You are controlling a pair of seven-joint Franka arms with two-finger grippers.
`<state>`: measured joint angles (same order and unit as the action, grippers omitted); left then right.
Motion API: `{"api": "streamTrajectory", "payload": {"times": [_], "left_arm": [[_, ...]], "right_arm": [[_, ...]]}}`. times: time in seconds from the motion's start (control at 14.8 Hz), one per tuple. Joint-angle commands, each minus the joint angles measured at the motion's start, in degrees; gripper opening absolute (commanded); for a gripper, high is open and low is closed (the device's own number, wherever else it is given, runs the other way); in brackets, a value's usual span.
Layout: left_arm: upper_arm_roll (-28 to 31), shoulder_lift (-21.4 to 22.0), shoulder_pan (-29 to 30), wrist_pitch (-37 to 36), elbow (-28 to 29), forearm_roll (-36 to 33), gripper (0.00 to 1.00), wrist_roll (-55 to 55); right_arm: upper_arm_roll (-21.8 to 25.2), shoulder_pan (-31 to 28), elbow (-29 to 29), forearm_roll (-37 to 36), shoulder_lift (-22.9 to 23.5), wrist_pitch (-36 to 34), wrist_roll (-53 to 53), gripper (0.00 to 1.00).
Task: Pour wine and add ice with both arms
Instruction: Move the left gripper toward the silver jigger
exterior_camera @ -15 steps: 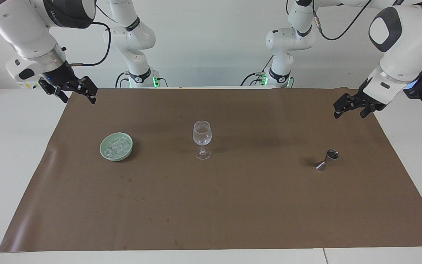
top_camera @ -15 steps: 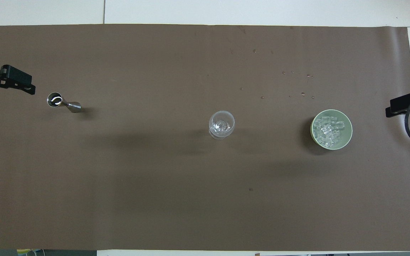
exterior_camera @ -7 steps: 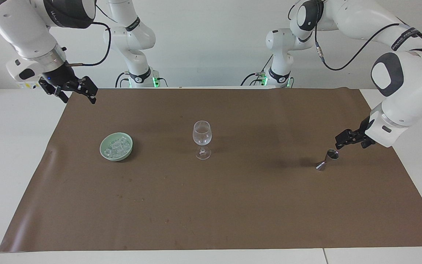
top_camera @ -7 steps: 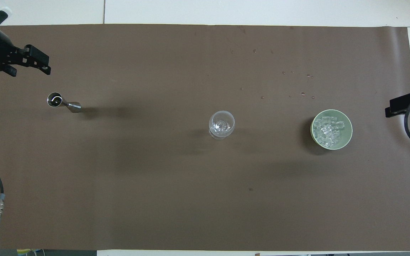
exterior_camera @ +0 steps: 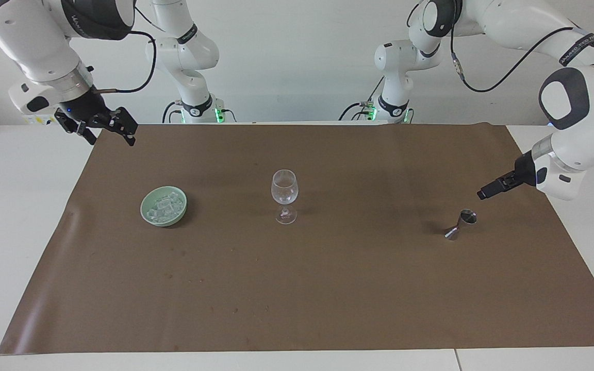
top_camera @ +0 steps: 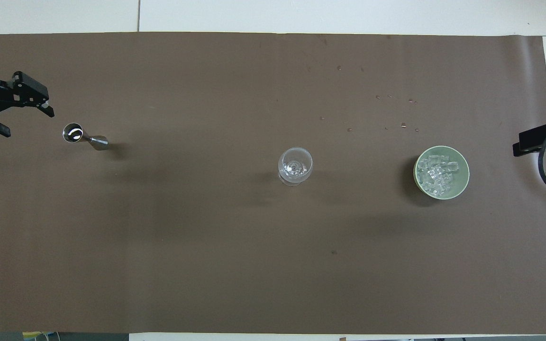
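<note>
Brown paper (exterior_camera: 328,288) covers the desk. In the facing view, the left gripper (exterior_camera: 484,194) now hangs lower than a second ago, above the steel jigger (exterior_camera: 461,224) near the left arm's edge of the paper; one finger hides the other here. The jigger stands tilted, its open cup toward that edge. The right gripper (exterior_camera: 107,129) waits with jaws wide near the right arm's edge of the paper, unchanged. The ice (exterior_camera: 164,206) lies in the green bowl (exterior_camera: 148,215) toward the right arm's edge, the wine glass (exterior_camera: 284,193) upright in the middle. In the overhead view, the left gripper (top_camera: 26,118) shows its fingers spread wide and empty beside the jigger (top_camera: 83,137). The ice (top_camera: 438,174) is a heap without a clear long axis.
</note>
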<state>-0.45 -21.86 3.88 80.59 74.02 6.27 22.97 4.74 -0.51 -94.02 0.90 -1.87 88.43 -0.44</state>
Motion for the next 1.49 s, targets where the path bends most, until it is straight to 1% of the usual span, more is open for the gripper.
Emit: {"api": "streamTrajectory", "payload": {"times": [0.0,0.14,0.2,0.34,0.68,0.95,1.35,1.42], "left_arm": [[0.3,4.2,1.4,0.3,6.5,2.6,1.00,5.3],[0.3,4.5,1.7,0.2,7.3,3.0,1.00,5.6],[0.3,5.4,2.6,0.3,9.0,3.7,1.00,5.5],[0.3,6.2,3.8,1.8,10.8,5.0,1.00,5.6],[0.3,6.7,4.2,2.6,12.0,5.1,1.00,5.6],[0.4,8.3,5.2,2.8,14.9,6.1,1.00,5.4],[0.4,8.4,5.2,1.8,15.2,7.9,1.00,5.7],[0.4,8.6,6.1,1.2,15.3,7.9,1.00,5.6]], "right_arm": [[-0.6,-1.0,-0.9,0.0,-0.9,0.2,-0.9,1.00],[-0.6,-1.0,-0.9,0.0,-0.9,0.2,-0.9,1.00],[-0.6,-1.0,-0.9,0.0,-0.9,0.2,-0.9,1.00],[-0.6,-1.0,-0.9,0.0,-0.9,0.2,-0.9,1.00],[-0.6,-1.0,-0.9,0.0,-0.9,0.2,-0.9,1.00],[-0.6,-1.0,-0.9,0.0,-0.9,0.2,-0.9,1.00],[-0.6,-1.0,-0.9,0.0,-0.9,0.2,-0.9,1.00],[-0.6,-1.0,-0.9,0.0,-0.9,0.2,-0.9,1.00]]}}
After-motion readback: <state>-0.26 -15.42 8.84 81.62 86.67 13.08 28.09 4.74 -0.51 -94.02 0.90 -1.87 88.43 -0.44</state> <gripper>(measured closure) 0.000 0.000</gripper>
